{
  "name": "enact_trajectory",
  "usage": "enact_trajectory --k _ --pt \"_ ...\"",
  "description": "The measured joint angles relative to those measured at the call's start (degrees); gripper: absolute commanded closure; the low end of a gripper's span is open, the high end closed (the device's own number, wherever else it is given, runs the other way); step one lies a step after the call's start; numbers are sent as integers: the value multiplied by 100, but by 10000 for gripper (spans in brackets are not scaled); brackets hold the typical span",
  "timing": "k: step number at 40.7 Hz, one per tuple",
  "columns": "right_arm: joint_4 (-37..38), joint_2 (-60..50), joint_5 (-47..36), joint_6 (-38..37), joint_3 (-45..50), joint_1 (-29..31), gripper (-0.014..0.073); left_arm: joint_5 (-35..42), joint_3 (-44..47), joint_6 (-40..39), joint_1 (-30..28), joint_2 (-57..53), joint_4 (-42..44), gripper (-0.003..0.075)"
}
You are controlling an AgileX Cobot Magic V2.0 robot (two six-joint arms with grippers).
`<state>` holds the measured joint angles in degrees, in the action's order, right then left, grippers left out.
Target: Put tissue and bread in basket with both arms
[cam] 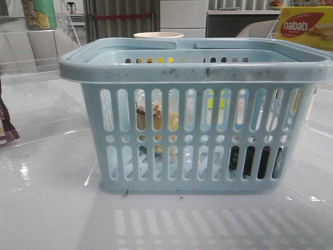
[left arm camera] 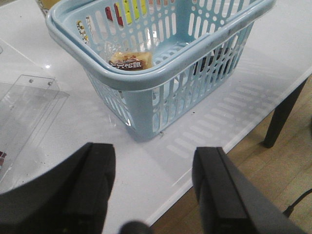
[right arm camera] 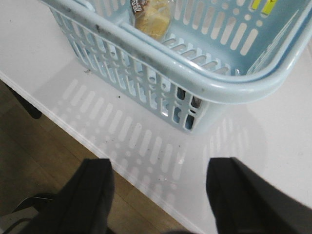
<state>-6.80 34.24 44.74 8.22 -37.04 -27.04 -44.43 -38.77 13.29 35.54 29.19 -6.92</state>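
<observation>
The light-blue basket (cam: 197, 65) stands on the white table in the middle of the front view. The wrapped bread (cam: 157, 117) lies inside it on the left and shows through the slots, also in the left wrist view (left arm camera: 130, 60) and the right wrist view (right arm camera: 152, 17). The near-black tissue pack (cam: 255, 160) lies inside at the lower right behind the slots, and shows dark through the slots in the left wrist view (left arm camera: 214, 61). My left gripper (left arm camera: 153, 168) is open and empty over the table's front edge. My right gripper (right arm camera: 159, 187) is open and empty there too. Neither gripper shows in the front view.
A yellow-and-red nabati box (cam: 306, 27) stands at the back right. A dark brown packet (cam: 6, 127) sits at the left edge. Clear acrylic stands (left arm camera: 29, 105) lie left of the basket (left arm camera: 146, 80). A white cup rim (cam: 158, 35) shows behind it. The table edge (right arm camera: 97, 141) drops to a wooden floor.
</observation>
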Motion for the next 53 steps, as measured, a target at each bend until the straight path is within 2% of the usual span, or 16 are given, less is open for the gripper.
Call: enact_trajectory --k 5,12,15,53 --pt "33 -211 238 0 43 0 370 9 0 0 0 0 0 433" --pt "40 -231 418 0 43 0 547 9 0 0 2 0 12 573" --pt "40 -231 421 0 43 0 533 9 0 0 2 0 12 633" --pt "118 -231 391 -144 43 95 535 9 0 -250 -152 0 24 624"
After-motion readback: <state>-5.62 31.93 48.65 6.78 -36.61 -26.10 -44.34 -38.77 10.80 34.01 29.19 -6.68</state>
